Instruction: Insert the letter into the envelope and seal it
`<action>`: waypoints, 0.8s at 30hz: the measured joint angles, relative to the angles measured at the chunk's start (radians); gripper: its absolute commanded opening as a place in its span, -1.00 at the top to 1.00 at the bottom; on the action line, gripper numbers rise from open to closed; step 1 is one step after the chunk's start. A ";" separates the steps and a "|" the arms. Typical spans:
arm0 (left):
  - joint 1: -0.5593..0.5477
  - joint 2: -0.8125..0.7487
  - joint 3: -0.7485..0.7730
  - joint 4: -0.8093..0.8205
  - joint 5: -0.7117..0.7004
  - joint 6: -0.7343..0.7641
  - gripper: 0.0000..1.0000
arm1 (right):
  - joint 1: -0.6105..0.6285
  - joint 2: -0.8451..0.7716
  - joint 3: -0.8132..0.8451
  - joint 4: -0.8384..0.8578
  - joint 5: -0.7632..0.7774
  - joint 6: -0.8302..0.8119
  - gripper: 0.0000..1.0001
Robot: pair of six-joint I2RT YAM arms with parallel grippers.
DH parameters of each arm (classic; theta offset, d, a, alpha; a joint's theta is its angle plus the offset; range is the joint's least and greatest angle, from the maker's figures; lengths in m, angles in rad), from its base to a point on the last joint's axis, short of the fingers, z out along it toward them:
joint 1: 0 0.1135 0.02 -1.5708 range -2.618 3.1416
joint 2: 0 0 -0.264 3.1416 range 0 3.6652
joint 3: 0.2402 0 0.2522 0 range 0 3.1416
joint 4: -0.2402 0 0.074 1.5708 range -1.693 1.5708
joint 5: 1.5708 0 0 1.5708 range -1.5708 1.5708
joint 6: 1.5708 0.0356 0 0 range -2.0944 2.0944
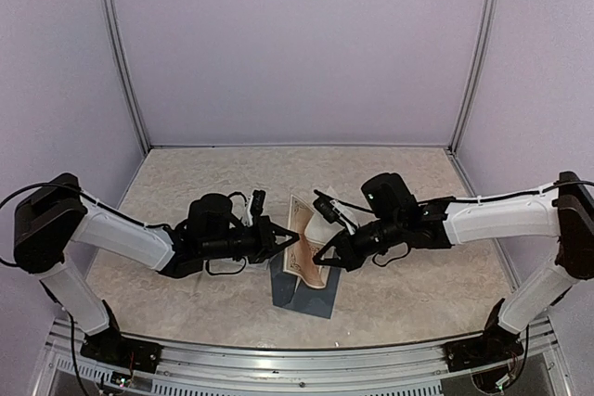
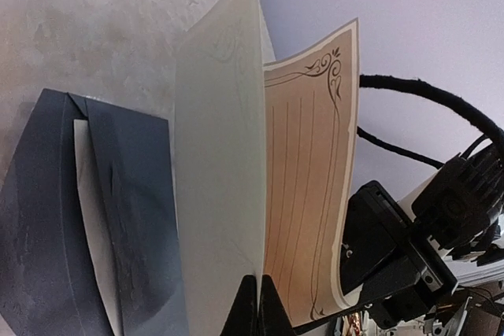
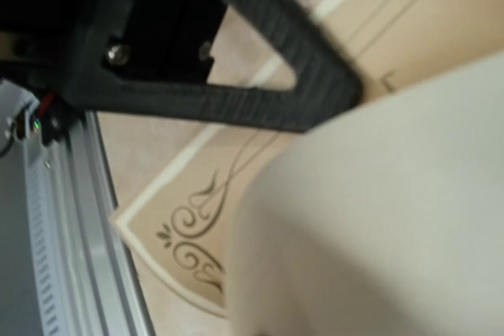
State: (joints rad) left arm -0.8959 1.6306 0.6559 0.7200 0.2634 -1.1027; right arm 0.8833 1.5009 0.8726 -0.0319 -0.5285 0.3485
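Figure: the envelope (image 1: 298, 297) lies flat below both grippers, and we lose its far part behind the folded letter (image 1: 304, 227). The left gripper (image 1: 295, 240) and right gripper (image 1: 317, 257) are clenched on opposite letter edges. The right fingertips are blurred in close view.

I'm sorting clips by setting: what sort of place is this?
Probably a lab test cell, not a home: plain lilac panels in metal posts enclose a stone-patterned table, and the left arm and right arm are bolted to a rail at its near edge.
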 measured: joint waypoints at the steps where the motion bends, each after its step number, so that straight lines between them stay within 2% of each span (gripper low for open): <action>1: 0.002 0.015 0.000 -0.008 0.008 0.000 1.00 | 0.005 0.021 -0.007 0.014 -0.004 0.008 1.00; 14: 0.030 0.137 -0.007 -0.056 0.092 0.004 1.00 | 0.027 0.204 -0.018 0.124 -0.081 0.063 1.00; 17: 0.034 0.156 -0.007 -0.061 0.103 0.005 0.85 | 0.031 0.230 -0.018 0.135 -0.094 0.066 1.00; 24: 0.042 0.160 -0.008 -0.064 0.120 0.010 0.26 | 0.032 0.255 -0.019 0.138 -0.105 0.076 1.00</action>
State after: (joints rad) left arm -0.8539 1.7908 0.6476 0.6559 0.3832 -1.0931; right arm 0.9157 1.7561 0.8532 0.1059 -0.6338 0.4240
